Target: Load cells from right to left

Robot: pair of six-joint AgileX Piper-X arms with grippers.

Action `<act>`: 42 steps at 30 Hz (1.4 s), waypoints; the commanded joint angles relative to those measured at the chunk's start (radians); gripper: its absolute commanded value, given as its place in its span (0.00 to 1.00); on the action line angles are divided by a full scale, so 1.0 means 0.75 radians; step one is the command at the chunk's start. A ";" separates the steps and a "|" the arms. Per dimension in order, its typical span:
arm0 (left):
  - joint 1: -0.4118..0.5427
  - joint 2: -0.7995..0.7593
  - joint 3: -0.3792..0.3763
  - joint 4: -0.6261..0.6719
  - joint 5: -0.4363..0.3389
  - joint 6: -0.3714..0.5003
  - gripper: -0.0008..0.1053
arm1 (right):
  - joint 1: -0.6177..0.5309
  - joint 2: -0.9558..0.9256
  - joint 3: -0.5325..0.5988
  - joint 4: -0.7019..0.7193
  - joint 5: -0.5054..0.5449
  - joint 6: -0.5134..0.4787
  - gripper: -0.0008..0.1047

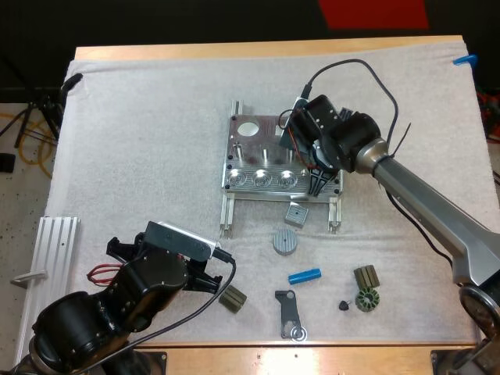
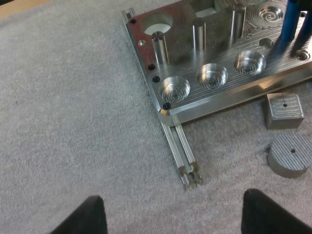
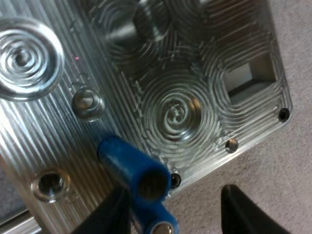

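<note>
Blue cylinder (image 3: 146,173), gripped by right end effector (image 3: 178,209) (tilted), hangs over fixture's (image 3: 195,73) corner.

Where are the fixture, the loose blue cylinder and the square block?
fixture (image 1: 258,193): high view, on its front rim.
blue cylinder (image 1: 305,276): high view, at mid-length, on the mat.
square block (image 2: 290,108): left wrist view, on its top face.

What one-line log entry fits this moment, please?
left tool open over mat | right tool holding blue cylinder over right end of fixture | spare blue cylinder on mat
</note>
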 commanded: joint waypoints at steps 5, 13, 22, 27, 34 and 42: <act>-0.008 -0.004 0.000 -0.011 -0.011 -0.005 0.56 | -0.006 -0.016 -0.013 -0.013 0.048 -0.005 0.41; -0.008 -0.004 0.000 -0.011 -0.011 -0.005 0.56 | -0.006 -0.041 -0.020 -0.032 0.048 0.006 0.41; -0.008 -0.004 0.000 -0.011 -0.011 -0.005 0.56 | -0.006 -0.048 -0.020 -0.035 0.017 0.068 0.41; -0.008 -0.004 0.000 -0.011 -0.011 0.010 0.56 | -0.001 -0.108 -0.020 -0.019 0.017 0.164 0.41; -0.008 -0.004 0.000 -0.011 0.000 0.057 0.56 | -0.001 -0.232 -0.020 0.209 0.012 0.381 0.41; -0.008 -0.004 0.000 -0.011 0.078 0.283 0.56 | -0.001 -0.346 -0.020 0.426 -0.269 0.633 0.41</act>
